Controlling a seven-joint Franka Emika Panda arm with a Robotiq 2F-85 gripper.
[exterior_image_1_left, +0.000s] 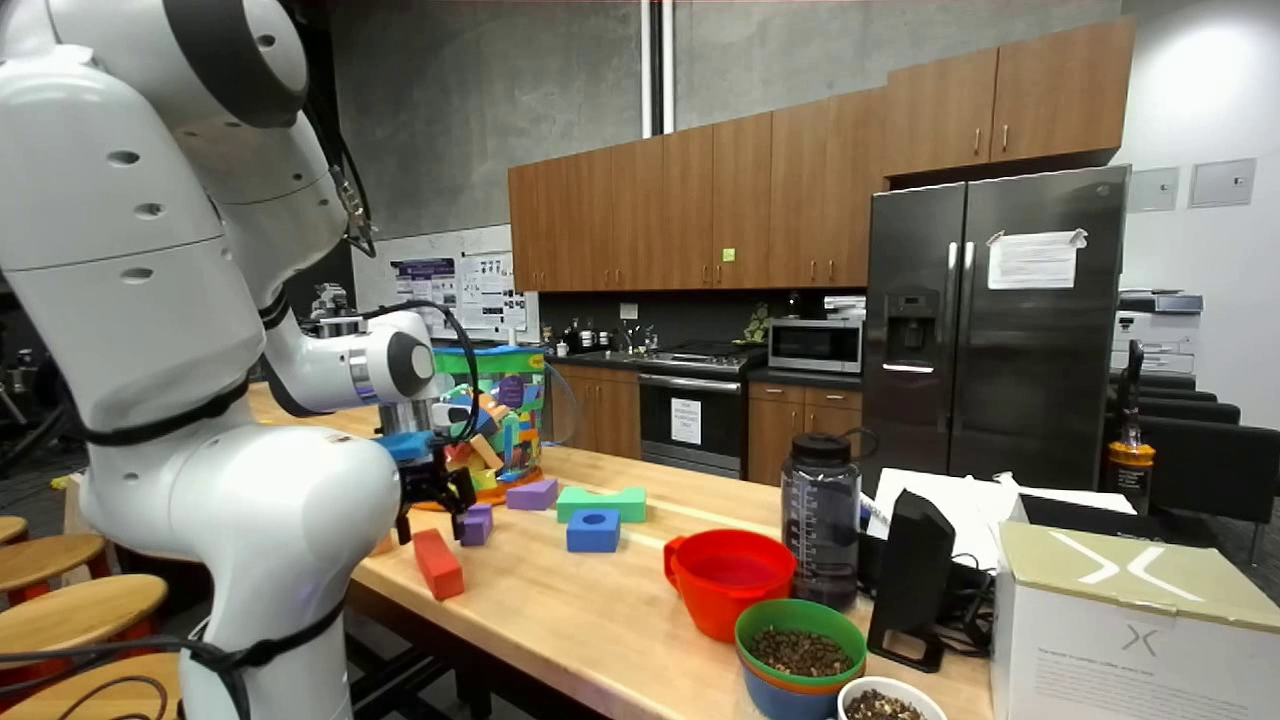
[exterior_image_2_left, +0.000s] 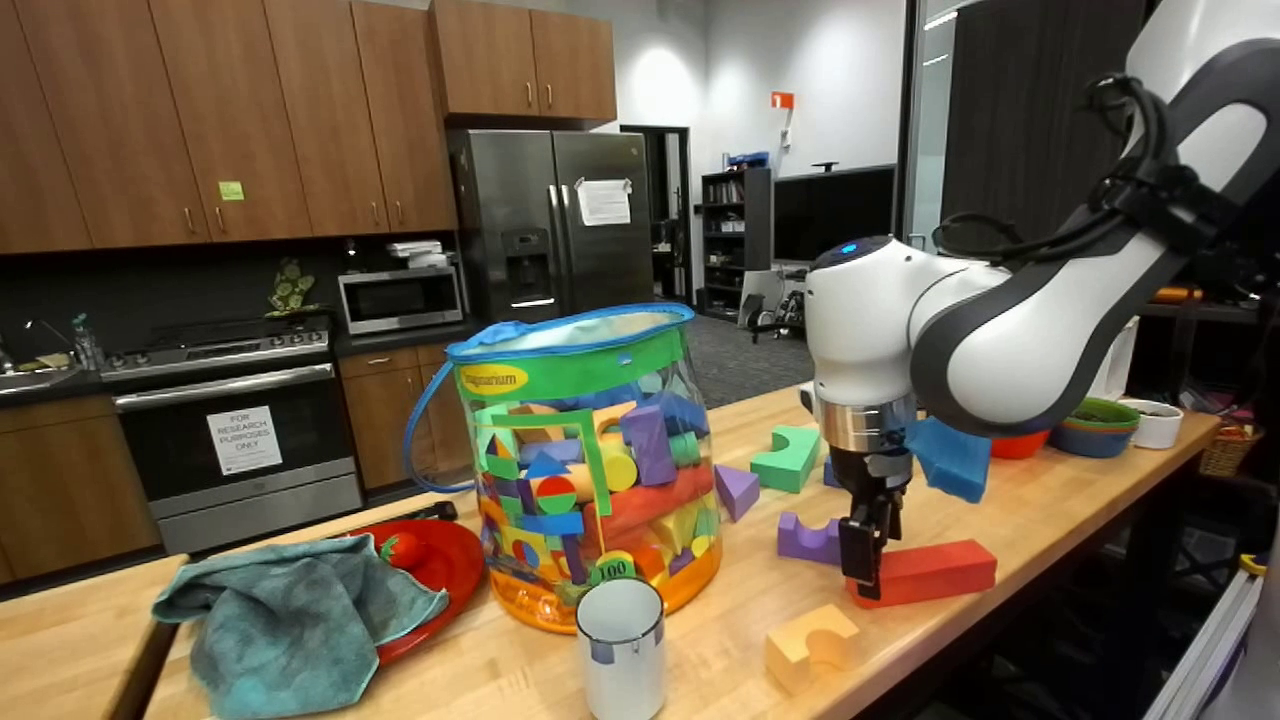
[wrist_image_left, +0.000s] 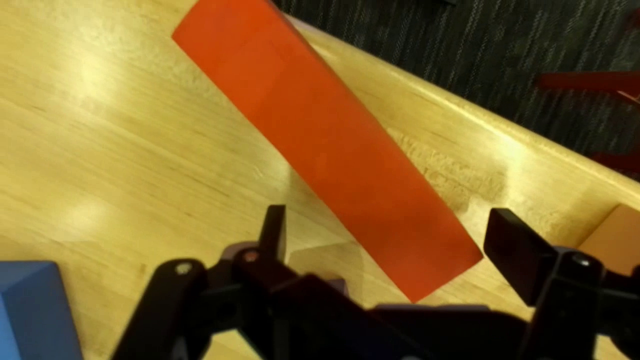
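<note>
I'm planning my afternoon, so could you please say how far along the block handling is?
Apparently done: the gripper is lined up, one end of the red block between its fingers in the wrist view. In hand: nothing; the gripper stands open. Left, probably: gripping and lifting that block, which lies on the table.

Red block (wrist_image_left: 330, 150) smooth, matt; tabletop (wrist_image_left: 140, 160) glossy wood; towel (exterior_image_2_left: 290, 620) rough cloth.

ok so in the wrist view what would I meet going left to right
Blue block → red block → orange block, all three partly cut off by the frame. Left out: the open gripper, whose jaws stand on either side of the red block's lower end.
</note>
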